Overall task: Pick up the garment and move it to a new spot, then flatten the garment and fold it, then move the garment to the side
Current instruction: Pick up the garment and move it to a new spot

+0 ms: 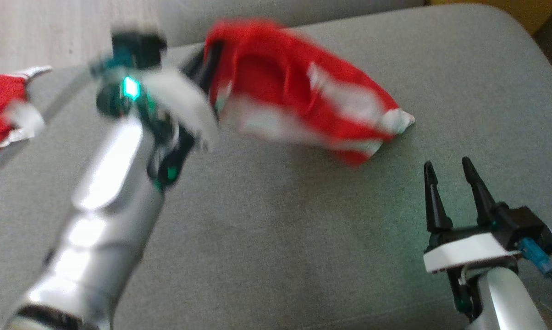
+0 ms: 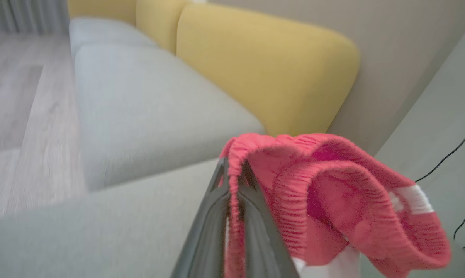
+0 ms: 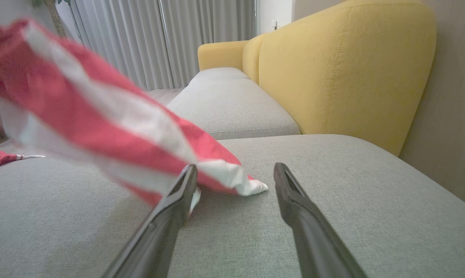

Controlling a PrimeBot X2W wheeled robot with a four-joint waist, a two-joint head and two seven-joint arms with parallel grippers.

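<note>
Left pincer (image 2: 232,166) holds red-and-white striped fabric garment (image 1: 294,91), upper centre.
Jaws clamped tight on its elastic waistband; right pincer (image 1: 450,172), lower right, gapes wide, empty.

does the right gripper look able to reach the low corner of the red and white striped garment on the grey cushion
Probably yes: the right gripper is open, and a corner of the red and white striped garment rests on the grey cushion just ahead of it, with nothing between.

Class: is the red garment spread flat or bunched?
Bunched: the left gripper pinches the garment up by its elastic edge; one corner touches the cushion.
</note>
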